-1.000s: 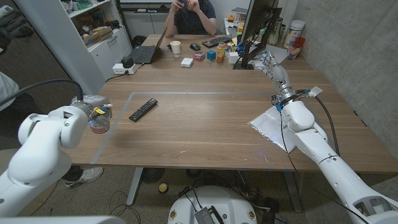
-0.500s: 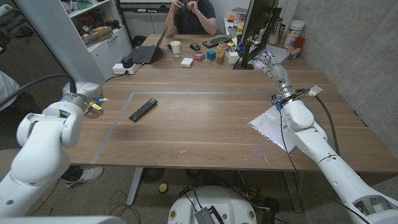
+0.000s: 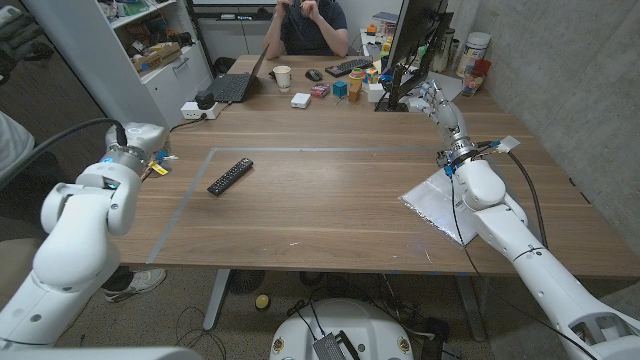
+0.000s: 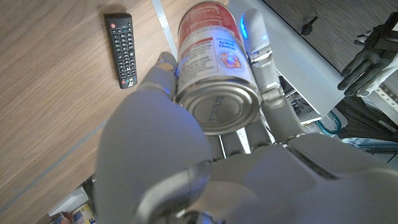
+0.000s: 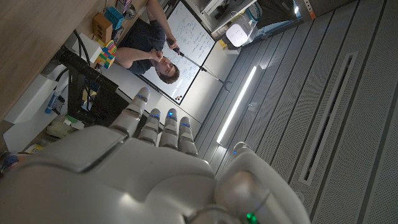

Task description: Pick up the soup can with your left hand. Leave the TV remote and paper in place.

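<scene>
A long wooden table (image 3: pixel 330 200), its grain running in warm brown planks with a pale taped rectangle marked on it, carries the scene. At its far end a person (image 3: pixel 312 25) sits behind a laptop (image 3: pixel 235 85), a paper cup (image 3: pixel 283 77) and scattered small blocks. On the right side of the table a crumpled sheet of paper (image 3: pixel 435 205), silvery white, lies partly under the robot's right arm. The right hand (image 3: pixel 432 102) reaches toward the far right corner beside a dark monitor (image 3: pixel 415 45), fingers extended side by side and holding nothing in the right wrist view. The black TV remote (image 3: pixel 230 176), slim and rectangular with rows of small buttons, lies inside the taped outline, left of centre. At the table's left edge the left hand (image 4: pixel 205 143) grips the soup can (image 4: pixel 214 68), a cylindrical metal tin with a ribbed silver end and a red-and-white label whose print is too small to read, lifted clear above the wood.
</scene>
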Motion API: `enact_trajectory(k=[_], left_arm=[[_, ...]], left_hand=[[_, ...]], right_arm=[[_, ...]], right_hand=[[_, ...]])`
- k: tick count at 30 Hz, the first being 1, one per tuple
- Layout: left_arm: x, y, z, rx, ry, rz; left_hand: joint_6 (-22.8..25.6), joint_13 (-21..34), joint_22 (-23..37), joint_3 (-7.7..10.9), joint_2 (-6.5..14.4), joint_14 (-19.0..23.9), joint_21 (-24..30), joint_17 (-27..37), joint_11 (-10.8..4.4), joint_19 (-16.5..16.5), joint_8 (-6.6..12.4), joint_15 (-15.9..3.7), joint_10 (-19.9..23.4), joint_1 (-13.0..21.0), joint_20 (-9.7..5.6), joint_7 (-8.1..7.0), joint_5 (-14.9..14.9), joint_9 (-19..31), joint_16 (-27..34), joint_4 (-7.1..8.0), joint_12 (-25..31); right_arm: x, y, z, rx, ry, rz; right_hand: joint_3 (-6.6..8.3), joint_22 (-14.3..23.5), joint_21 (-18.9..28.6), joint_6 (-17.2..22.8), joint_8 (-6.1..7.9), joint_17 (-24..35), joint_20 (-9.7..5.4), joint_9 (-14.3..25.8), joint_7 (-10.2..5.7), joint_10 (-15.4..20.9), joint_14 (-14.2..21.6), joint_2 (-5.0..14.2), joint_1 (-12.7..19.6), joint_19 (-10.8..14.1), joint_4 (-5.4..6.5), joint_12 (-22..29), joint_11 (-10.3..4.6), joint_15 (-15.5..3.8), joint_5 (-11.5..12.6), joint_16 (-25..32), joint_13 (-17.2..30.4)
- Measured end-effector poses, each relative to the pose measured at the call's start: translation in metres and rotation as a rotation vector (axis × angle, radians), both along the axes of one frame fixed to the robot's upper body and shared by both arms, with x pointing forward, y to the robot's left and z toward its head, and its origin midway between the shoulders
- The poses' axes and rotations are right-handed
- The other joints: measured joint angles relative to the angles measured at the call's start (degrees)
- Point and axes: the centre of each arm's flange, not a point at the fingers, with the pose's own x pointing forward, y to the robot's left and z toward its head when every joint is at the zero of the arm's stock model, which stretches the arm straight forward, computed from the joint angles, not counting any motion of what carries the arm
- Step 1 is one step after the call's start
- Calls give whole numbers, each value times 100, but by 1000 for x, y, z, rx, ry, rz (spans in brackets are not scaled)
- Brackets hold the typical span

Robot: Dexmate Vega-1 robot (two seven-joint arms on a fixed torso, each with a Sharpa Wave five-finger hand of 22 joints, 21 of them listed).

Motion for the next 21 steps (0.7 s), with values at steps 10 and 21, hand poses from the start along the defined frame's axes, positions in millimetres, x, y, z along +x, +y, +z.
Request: enact_trajectory(k=[10, 21], left_arm=[[2, 0, 6, -70, -46, -104], [-8, -3, 27, -83, -107, -139]], left_hand=[[-1, -53, -26, 0, 74, 54, 67, -36, 30, 0, -44, 15, 95, -74, 0, 1, 0, -2, -62, 0, -1], [-1, -65, -26, 0, 113, 72, 105, -73, 18, 0, -72, 30, 209, -113, 0, 1, -1, -30, -109, 0, -24]], right_arm=[[3, -4, 6, -2, -2, -11], [11, -6, 10, -13, 3, -9]], right_hand=[[0, 0, 0, 0, 0, 0, 0, 0, 0, 0, 0, 0, 0, 0, 0, 0, 0, 0, 0, 0, 0], [0, 0, 0, 0, 0, 0, 0, 0, 0, 0, 0, 0, 0, 1, 0, 0, 0, 0, 45, 0, 0]])
